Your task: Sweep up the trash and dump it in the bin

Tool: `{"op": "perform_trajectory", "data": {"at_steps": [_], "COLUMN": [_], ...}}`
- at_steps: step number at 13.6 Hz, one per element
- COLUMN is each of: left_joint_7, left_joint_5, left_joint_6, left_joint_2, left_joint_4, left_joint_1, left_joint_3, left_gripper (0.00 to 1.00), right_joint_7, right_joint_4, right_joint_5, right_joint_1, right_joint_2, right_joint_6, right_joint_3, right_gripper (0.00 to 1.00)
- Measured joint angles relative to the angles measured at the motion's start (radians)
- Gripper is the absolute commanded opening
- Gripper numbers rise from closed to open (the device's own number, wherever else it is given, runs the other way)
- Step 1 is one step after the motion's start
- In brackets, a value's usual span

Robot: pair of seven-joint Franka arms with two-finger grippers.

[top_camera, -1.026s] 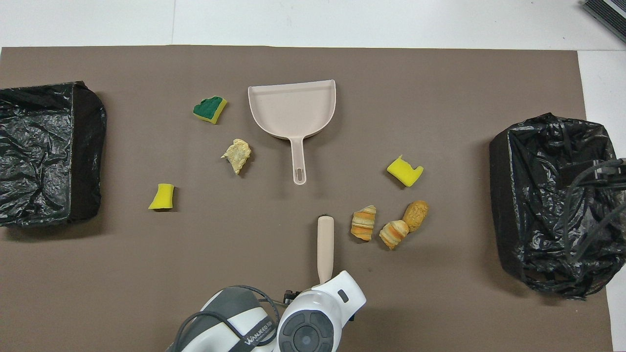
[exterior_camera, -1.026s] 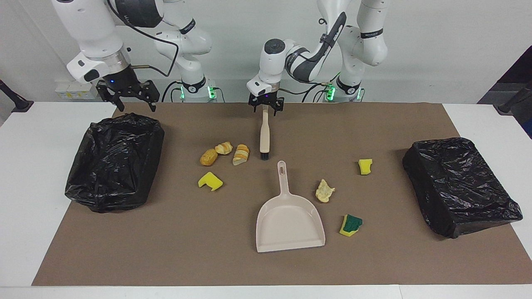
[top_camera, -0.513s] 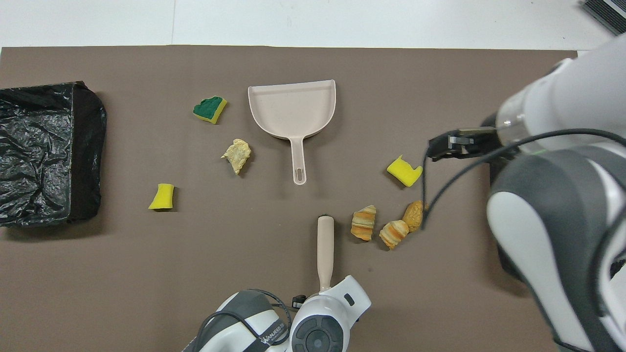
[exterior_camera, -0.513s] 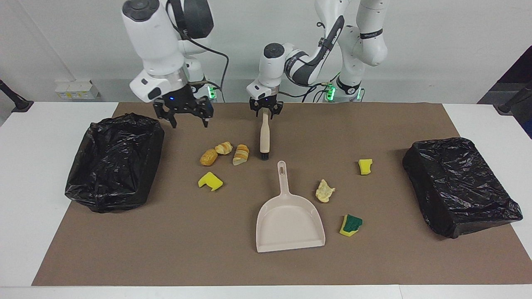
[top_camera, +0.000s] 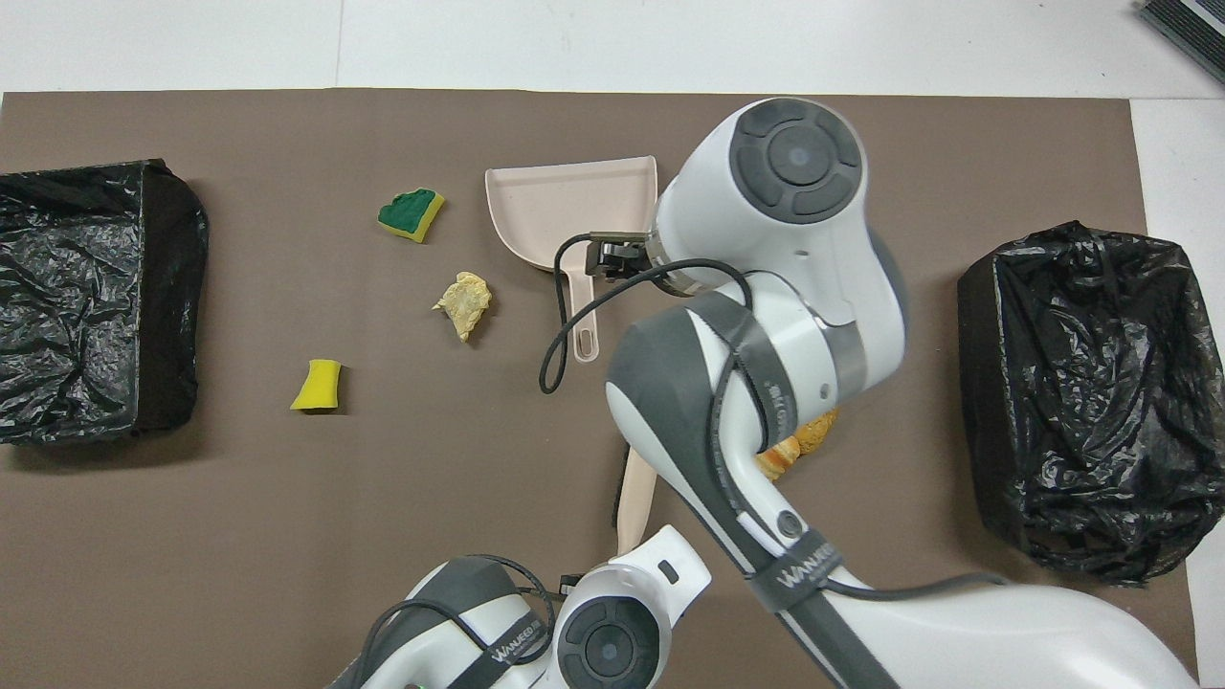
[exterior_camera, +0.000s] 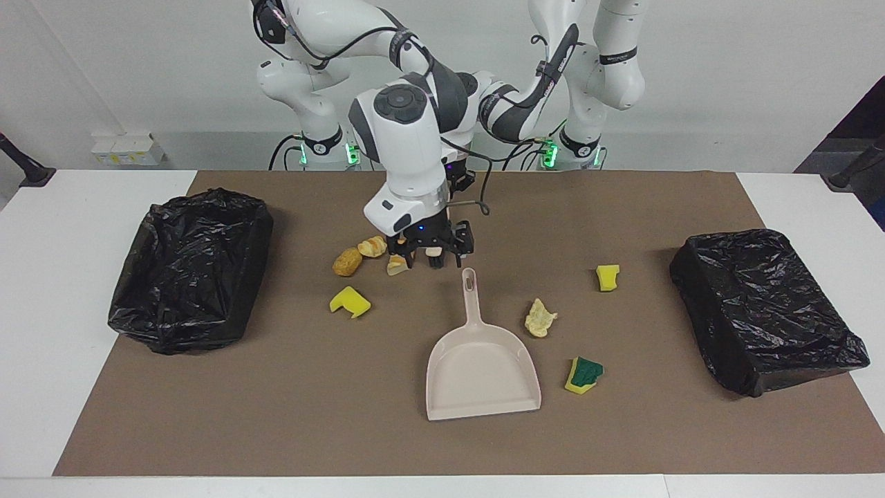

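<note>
On the brown mat [exterior_camera: 276,415], right tool [exterior_camera: 432,259] hangs over dustpan.

Right gripper [exterior_camera: 430,258], black two-finger type on the white arm: formerly raised over the black-bagged bin [exterior_camera: 190,270] at the right arm's end of the brown mat [exterior_camera: 276,415], then partway along, now swung to mid-mat and lowered over the handle of the beige dustpan, jaws wide throughout. Left gripper: formerly open around the brush's handle tip near the mat's robot-side edge, now closed on it, largely hidden by the right arm.
</note>
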Motion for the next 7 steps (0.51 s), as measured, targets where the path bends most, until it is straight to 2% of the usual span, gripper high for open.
{"op": "perform_trajectory", "data": {"at_steps": [4, 7], "left_joint_7": [0.000, 0.002], "left_joint_5": [0.024, 0.080], "left_joint_6": [-0.111, -0.213], "left_joint_2": [-0.040, -0.061], "left_joint_4": [0.000, -0.001], "left_joint_1": [0.053, 0.103], "left_joint_3": [0.002, 0.003], "left_gripper": [0.00, 0.00], "right_joint_7": [0.000, -0.021], "right_joint_4": [0.011, 0.012], "right_joint_5": [0.000, -0.002], "right_joint_1": [0.048, 0.061], "right_joint_2": [0.118, 0.153], "right_joint_6": [0.088, 0.106], "right_joint_3": [0.000, -0.001], "right_gripper": [1.00, 1.00]}}
